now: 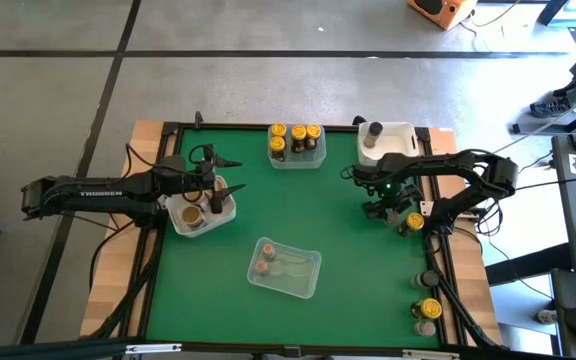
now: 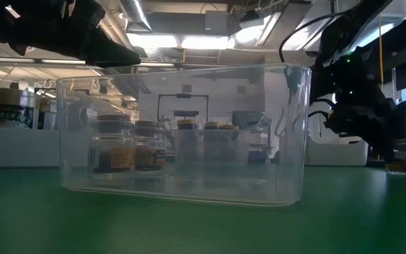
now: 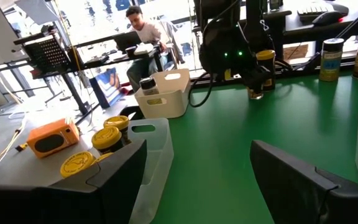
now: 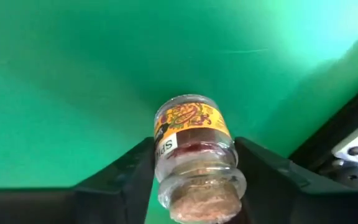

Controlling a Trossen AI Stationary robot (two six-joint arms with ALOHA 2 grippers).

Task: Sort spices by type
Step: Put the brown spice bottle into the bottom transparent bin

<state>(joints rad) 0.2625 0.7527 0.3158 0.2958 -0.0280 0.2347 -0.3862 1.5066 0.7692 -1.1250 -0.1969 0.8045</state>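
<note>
Spice jar (image 4: 194,155) (image 1: 408,222) sits between the right gripper fingers at the right edge of the green mat (image 1: 348,240); they flank it closely, but I can't tell if they're gripping yet. Confirm a firm mid-body grip before lifting, then go straight up. Left gripper (image 1: 230,175) waits open over its tub (image 1: 178,225).

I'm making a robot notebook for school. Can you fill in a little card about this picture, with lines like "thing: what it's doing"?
table: green mat
right gripper: fingers on both sides of a spice jar, at the table's right edge
left gripper: open, holding nothing, over a white tub
back tub: four yellow-lidded jars
middle clear tub: two pinkish-lidded jars
waiting jars: right edge, near corner
</note>
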